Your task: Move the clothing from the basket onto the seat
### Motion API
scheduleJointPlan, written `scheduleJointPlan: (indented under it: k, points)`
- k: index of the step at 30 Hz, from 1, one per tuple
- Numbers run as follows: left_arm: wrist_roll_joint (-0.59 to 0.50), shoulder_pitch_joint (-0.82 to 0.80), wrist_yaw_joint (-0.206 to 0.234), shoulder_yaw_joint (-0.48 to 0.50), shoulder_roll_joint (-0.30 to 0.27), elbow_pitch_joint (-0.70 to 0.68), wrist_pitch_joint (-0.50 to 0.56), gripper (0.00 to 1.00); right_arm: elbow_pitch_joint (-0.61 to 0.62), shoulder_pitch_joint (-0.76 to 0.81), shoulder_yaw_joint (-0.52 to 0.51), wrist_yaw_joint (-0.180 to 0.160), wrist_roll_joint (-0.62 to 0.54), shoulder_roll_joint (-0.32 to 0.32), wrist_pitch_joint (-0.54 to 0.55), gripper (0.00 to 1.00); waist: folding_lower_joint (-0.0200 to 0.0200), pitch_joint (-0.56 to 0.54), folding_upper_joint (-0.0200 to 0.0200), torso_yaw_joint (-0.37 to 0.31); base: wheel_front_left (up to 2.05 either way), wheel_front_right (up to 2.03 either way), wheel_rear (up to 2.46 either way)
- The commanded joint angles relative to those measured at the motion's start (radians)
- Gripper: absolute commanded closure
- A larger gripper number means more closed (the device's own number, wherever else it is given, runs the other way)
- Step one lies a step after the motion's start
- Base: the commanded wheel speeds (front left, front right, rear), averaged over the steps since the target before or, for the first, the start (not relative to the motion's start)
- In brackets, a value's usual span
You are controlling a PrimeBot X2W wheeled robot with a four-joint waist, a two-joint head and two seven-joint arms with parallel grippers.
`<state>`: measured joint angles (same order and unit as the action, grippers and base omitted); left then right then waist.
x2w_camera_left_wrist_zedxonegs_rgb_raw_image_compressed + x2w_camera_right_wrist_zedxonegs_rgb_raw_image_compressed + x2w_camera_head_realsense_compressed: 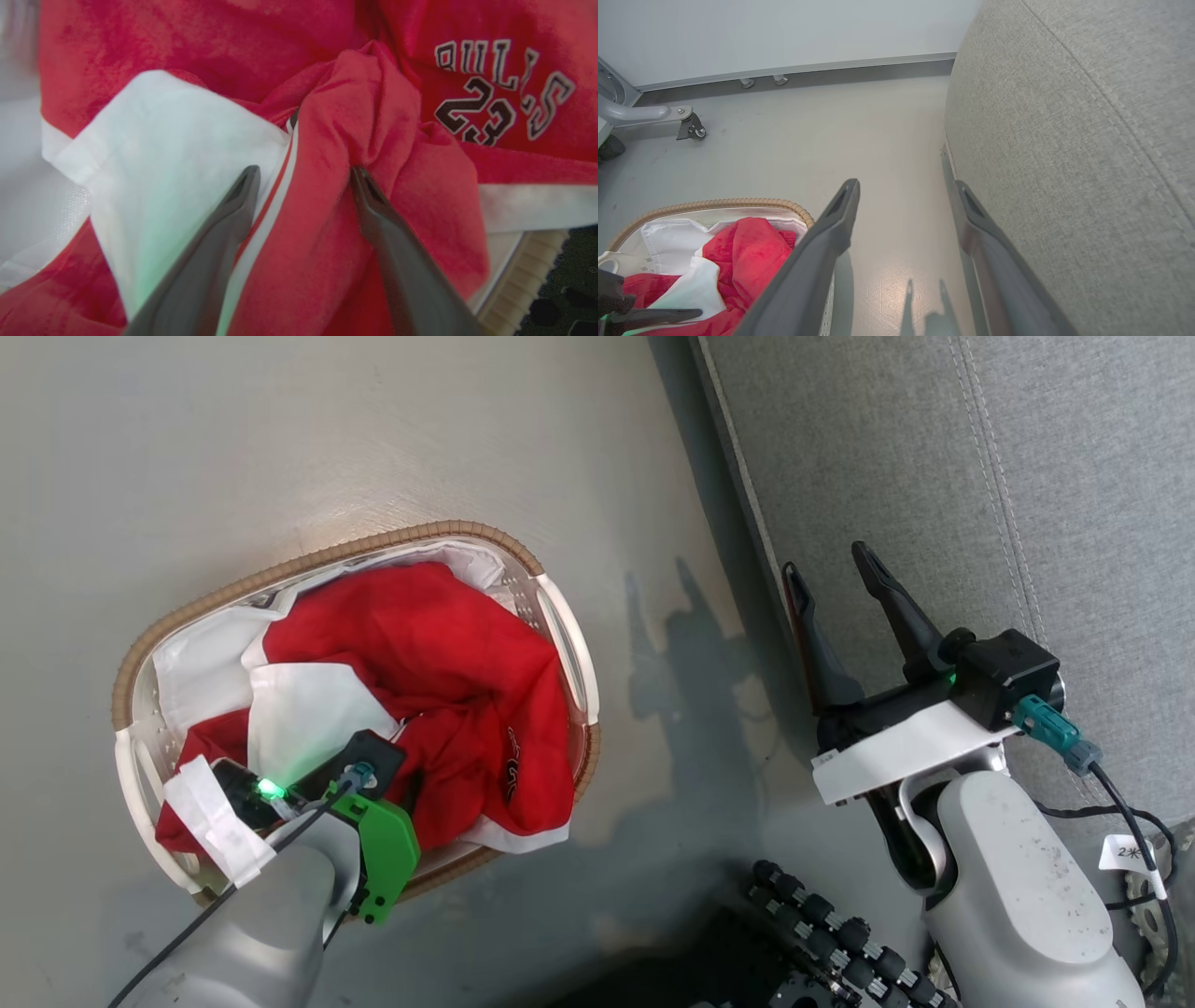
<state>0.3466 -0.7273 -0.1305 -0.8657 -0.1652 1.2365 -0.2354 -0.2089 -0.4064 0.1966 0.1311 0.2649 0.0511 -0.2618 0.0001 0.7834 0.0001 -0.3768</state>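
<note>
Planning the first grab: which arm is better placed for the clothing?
Left: left end effector, open, straddles a fold of clothing in the basket; right end effector hovers open beside the seat.

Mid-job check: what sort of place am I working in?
Probably a living-room-style test space: a large grey fabric sofa cushion, an oval white plastic laundry basket with a brown woven rim holding red clothing, and a bare grey floor with a grey metal wheeled frame.
</note>
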Motion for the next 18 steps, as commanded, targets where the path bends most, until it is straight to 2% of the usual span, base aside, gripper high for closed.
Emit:
scheduleJointPlan:
  k: [1, 13, 15, 16, 18]
  points:
    - [0.007, -0.022, 0.0, -0.003, -0.01, 0.011, 0.011, 0.0, 0.004, -0.013, 0.001, -0.001, 0.011, 0.001, -0.005, 0.0, -0.0001, 0.007, -0.0001, -0.003, 0.0, 0.0, 0.0]
    - [0.051, -0.055, 0.0, -0.015, -0.024, 0.044, 0.055, 0.0, 0.013, -0.025, 0.004, -0.001, 0.025, 0.001, -0.005, 0.0, -0.0001, 0.035, -0.0001, -0.011, 0.0, 0.0, 0.0]
    - [0.056, -0.056, 0.0, -0.018, -0.023, 0.047, 0.066, 0.82, 0.013, -0.026, 0.005, -0.001, 0.026, 0.001, -0.005, 0.0, -0.0001, 0.035, -0.0001, -0.011, 0.0, 0.0, 0.0]
    - [0.058, -0.056, 0.0, -0.018, -0.025, 0.048, 0.069, 1.0, 0.012, -0.026, 0.005, -0.001, 0.027, 0.001, -0.005, 0.0, -0.0001, 0.034, -0.0001, -0.011, 0.0, 0.0, 0.0]
    - [0.066, -0.046, 0.0, -0.02, -0.027, 0.049, 0.075, 1.0, 0.008, -0.027, 0.005, -0.001, 0.029, 0.001, -0.005, 0.0, -0.0001, 0.029, -0.0001, -0.011, 0.0, 0.0, 0.0]
